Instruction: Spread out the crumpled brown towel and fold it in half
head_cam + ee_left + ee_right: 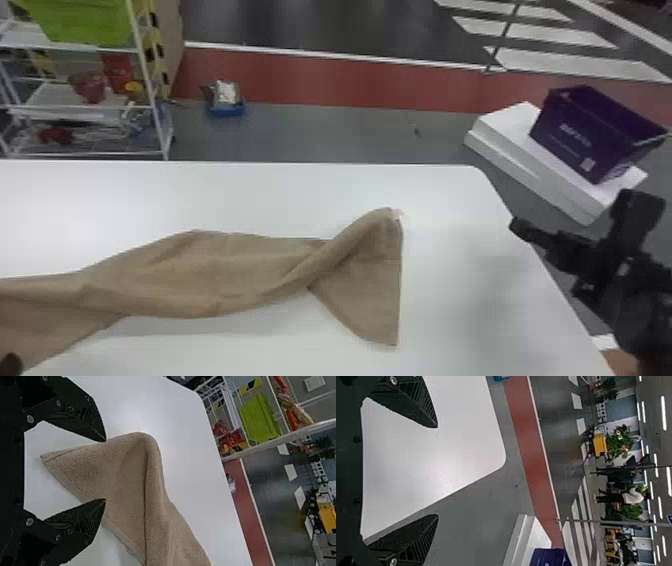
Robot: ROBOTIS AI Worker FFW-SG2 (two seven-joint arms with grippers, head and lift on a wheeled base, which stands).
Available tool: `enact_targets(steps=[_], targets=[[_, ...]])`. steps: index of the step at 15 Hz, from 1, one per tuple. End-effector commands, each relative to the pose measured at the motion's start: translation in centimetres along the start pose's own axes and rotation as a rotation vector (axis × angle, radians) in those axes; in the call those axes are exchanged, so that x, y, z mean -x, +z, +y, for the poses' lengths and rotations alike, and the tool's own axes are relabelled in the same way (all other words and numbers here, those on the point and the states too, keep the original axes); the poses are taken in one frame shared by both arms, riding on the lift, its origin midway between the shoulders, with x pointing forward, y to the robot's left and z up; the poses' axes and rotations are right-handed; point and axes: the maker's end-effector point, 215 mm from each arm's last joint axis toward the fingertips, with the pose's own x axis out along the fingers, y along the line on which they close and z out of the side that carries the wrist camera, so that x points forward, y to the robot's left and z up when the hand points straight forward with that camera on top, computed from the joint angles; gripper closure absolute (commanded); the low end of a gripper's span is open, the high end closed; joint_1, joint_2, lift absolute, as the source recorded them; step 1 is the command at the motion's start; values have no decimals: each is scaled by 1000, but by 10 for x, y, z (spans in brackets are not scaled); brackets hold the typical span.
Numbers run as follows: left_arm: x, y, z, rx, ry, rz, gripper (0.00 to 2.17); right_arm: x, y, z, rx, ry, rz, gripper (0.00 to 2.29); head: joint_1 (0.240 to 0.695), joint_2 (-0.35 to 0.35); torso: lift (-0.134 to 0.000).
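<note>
"Head view?"
"I see the brown towel [235, 275] twisted across the worktop [300, 190], my right tool [580, 212] gaping near its edge."
"Left wrist view?"
"A towel corner shows between the spread fingers of my left tool [10, 364]."

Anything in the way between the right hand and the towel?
Nothing visible. In the head view, bare table lies between the right hand and the towel; the purple bin is off beyond the table's edge.

Open: table [465, 280] between brown towel [225, 275] and right gripper [575, 212] | Obstacles: towel, left to centre; purple bin [585, 135] off-table
</note>
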Motion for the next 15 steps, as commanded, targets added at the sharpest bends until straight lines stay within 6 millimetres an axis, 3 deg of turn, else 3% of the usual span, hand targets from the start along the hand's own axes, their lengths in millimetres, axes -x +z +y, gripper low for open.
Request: enact_targets(steps=[1, 3, 6, 9, 15], targets=[[1, -10, -5, -12, -32, 29, 417, 2, 2, 2, 3, 2, -1, 70, 695, -196, -124], [1, -18, -6, -26, -50, 50, 421, 2, 6, 4, 11, 4, -7, 70, 695, -203, -124], [-1, -25, -10, -28, -63, 63, 481, 17, 39, 75, 124, 190, -86, 73, 695, -189, -124], [-2, -32, -16, -27, -88, 76, 556, 26, 56, 119, 209, 288, -146, 73, 695, -105, -124], [-18, -40, -21, -17, -105, 92, 633, 25, 44, 125, 217, 287, -126, 73, 695, -53, -124]])
